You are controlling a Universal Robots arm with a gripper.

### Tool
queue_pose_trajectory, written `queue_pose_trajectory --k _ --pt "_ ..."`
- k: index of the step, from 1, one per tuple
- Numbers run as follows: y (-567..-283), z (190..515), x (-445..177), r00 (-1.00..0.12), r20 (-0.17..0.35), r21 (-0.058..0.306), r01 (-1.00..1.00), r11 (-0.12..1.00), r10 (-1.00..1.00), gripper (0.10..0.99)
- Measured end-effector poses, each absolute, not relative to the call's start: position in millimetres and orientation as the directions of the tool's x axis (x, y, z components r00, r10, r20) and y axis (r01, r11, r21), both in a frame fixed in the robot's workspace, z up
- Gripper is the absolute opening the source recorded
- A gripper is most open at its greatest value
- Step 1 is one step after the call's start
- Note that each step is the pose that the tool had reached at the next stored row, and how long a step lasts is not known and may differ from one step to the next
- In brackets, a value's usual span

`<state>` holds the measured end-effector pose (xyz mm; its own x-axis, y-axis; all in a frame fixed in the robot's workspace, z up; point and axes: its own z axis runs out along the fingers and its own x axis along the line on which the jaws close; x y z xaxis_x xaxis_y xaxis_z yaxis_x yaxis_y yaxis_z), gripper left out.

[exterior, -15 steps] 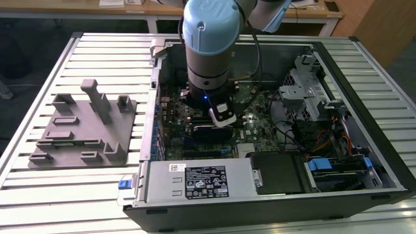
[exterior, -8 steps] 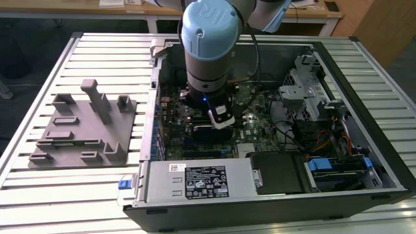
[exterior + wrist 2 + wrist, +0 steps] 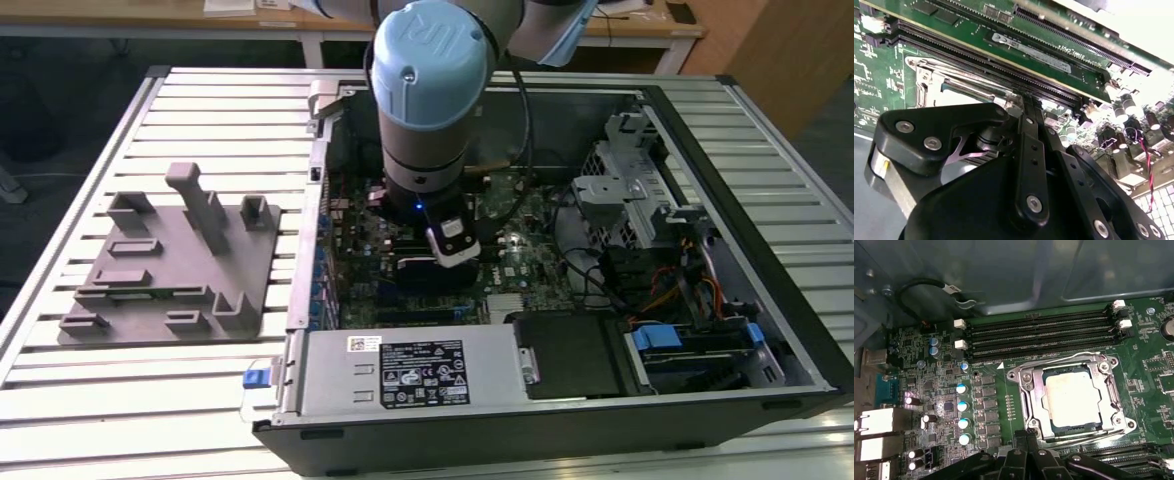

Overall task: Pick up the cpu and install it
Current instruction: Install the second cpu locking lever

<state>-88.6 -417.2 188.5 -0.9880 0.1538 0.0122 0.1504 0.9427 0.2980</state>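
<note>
My hand [image 3: 455, 262] is down inside the open PC case [image 3: 694, 130], low over the motherboard [image 3: 944, 390]. Fingers [image 3: 1030, 150] are pressed together with nothing between them. The cpu [image 3: 1073, 398] lies flat in its socket, silver top up, metal frame [image 3: 1029, 400] around it, just beside my fingertips and not touching them. Memory slots [image 3: 1044, 335] run along the far side of the socket. Grey fixture [image 3: 174, 260] with upright posts sits on the slatted counter [image 3: 80, 400] at the exterior view's left, outside the case.
</note>
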Motion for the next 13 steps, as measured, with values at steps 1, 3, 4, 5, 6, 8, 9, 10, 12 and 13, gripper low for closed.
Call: queue_pose_trajectory --k 1,3,4,5,6,8,9,10,12,13 --pt "-417.1 189.7 -88.6 -0.988 0.012 0.298 0.15 0.943 0.154 0.106" --pt "-417.2 193.5 -88.6 -0.988 0.012 0.298 0.15 0.943 0.154 0.106" --pt "-417.2 195.6 -88.7 -0.988 0.012 0.298 0.15 0.943 0.154 0.106" --pt "-417.2 198.0 -88.7 -0.988 0.012 0.298 0.15 0.943 0.154 0.106" --pt "-417.2 200.8 -88.7 -0.988 0.012 0.298 0.15 0.943 0.154 0.106" --pt "-417.2 206.7 -88.6 -0.988 0.012 0.297 0.15 0.943 0.154 0.106" --pt "-417.2 209.4 -88.5 -0.988 0.012 0.298 0.15 0.943 0.154 0.106" --pt "-417.2 212.2 -88.5 -0.988 0.012 0.298 0.15 0.943 0.154 0.106" --pt "-417.2 217.3 -88.4 -0.988 0.012 0.298 0.15 0.943 0.154 0.106" --pt "-417.3 219.1 -88.3 -0.988 0.012 0.297 0.15 0.943 0.154 0.106"
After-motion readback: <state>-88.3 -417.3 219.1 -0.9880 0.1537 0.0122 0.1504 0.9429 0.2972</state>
